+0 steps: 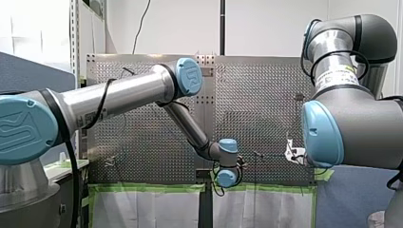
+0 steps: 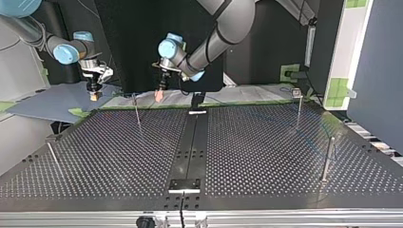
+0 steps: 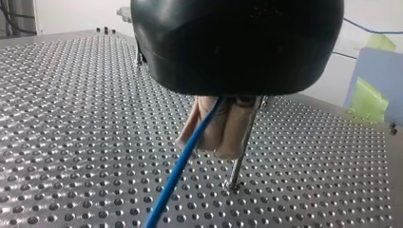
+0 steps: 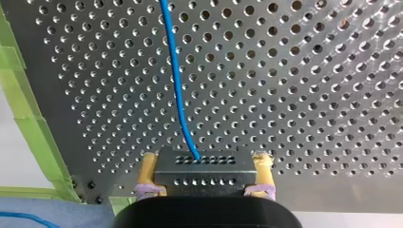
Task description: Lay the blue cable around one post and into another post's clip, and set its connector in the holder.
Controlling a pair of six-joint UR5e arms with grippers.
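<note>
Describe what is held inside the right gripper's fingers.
A dark connector block with rows of small holes, the blue cable running out of it. The right gripper hides the block's rear under its black body.

Top view: my left arm [image 2: 223,28] enters from 1 o'clock, wrist bent, left gripper [image 2: 159,95] pointing to 6 o'clock. My right arm [image 2: 28,28] enters from 10 o'clock, right gripper [image 2: 94,96] also pointing to 6. Left wrist view: beige pads [image 3: 233,133] pinched together on blue cable [image 3: 183,161]. Right wrist view: yellow pads [image 4: 148,166] clamp connector [image 4: 204,173] from both sides.
</note>
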